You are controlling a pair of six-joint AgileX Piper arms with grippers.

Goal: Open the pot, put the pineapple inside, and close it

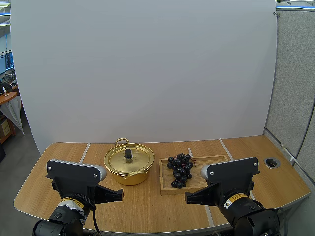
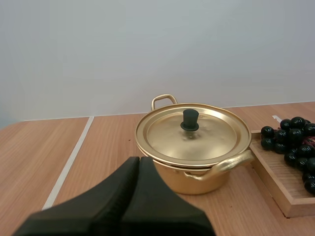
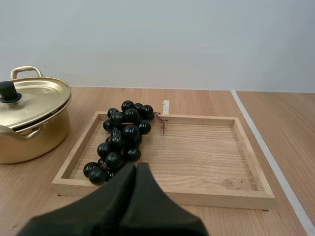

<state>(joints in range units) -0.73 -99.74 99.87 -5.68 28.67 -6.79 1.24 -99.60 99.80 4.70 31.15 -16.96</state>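
The jaws of my left gripper (image 2: pixel 139 158) lie pressed together into one dark wedge, gripping nothing. The jaws of my right gripper (image 3: pixel 136 165) are pressed together the same way, with nothing between them.

Both of my arms sit drawn back at the near edge of the tabletop (image 1: pixel 147 206). Each wrist is held about level, and each gripper points forward, low over the wood. My left gripper aims toward the pot (image 2: pixel 197 182) and stops short of it, with bare tabletop in between. My right gripper aims at the near rim of the wooden tray (image 3: pixel 197 152), its tip close to the lowest grapes but not touching them.

The gold pot stands upright on the tabletop. Its lid (image 2: pixel 192 132) is seated on top, and the black knob (image 2: pixel 190 119) is in the middle of the lid. One loop handle is on the pot's far side and one on the near side.

The tray lies flat just beside the pot, on its right, and the two are apart. The fruit here is a bunch of dark grapes (image 3: pixel 123 140). It lies inside the tray, in the part nearest the pot.
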